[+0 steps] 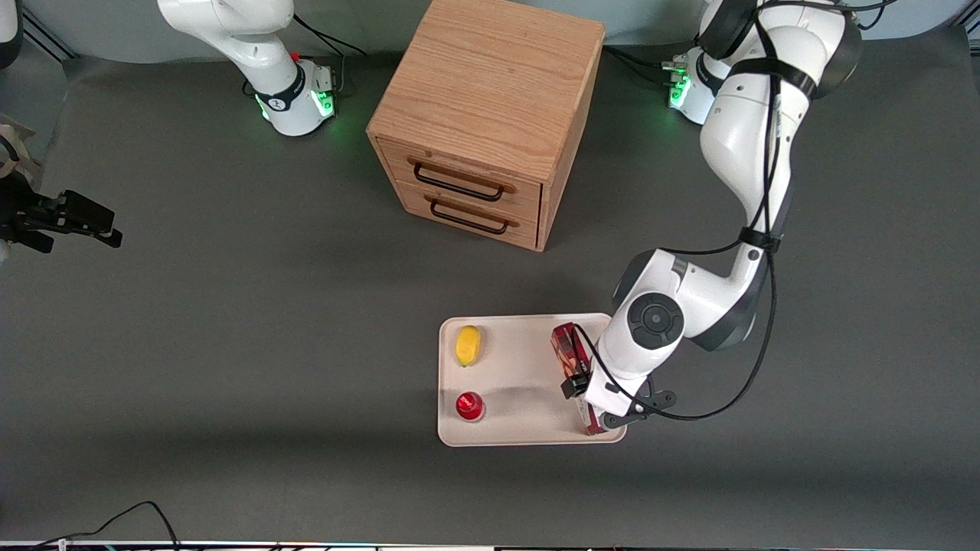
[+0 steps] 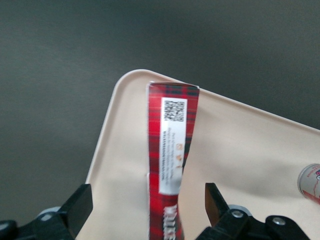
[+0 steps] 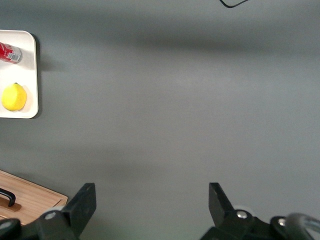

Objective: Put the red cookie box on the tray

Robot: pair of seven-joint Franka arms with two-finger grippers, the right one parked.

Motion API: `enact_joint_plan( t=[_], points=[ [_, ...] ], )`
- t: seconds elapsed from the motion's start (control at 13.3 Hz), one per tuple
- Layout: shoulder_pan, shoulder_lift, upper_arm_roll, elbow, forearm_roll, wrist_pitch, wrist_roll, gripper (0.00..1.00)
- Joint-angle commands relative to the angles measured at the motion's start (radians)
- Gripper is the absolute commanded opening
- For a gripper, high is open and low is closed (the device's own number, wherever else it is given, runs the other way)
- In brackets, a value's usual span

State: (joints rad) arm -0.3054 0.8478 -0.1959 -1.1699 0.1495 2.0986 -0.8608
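Already the red cookie box [image 2: 170, 160] lies on the tray [image 1: 521, 367], along the tray's edge toward the working arm's end of the table [image 1: 230, 344], with its long axis running from the drawer cabinet [image 1: 482, 115] toward the front camera. The tool [image 1: 586, 394] hangs directly above the box's nearer half, its fingers [image 2: 75, 207] spread wide above the box and touching neither face, so the box appears released and the coming move is likely a straight lift away. Across the long axis the fingers are spread well above the box, which means a sideways drift would pass over it. Tartan print covers the box's upward face, which carries a white panel with a QR code and lines of small print, too fine to read; large white letters below it are cut off. Farther along the tray sit a lemon [image 1: 468, 345] and a small red can [image 1: 469, 405].
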Motion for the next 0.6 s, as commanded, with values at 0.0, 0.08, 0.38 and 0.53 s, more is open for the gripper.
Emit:
enact_joint_plan(
  t=[0.0,0.08,0.38,0.53],
  points=[
    [0.022,-0.136,0.003,0.002,-0.001,-0.199,-0.001,1.0],
    [0.031,-0.195,0.007,-0.005,-0.001,-0.259,0.012,1.0],
    [0.136,-0.387,0.006,-0.028,-0.047,-0.529,0.231,1.0],
    [0.222,-0.513,0.006,-0.136,-0.05,-0.552,0.354,1.0]
  ],
)
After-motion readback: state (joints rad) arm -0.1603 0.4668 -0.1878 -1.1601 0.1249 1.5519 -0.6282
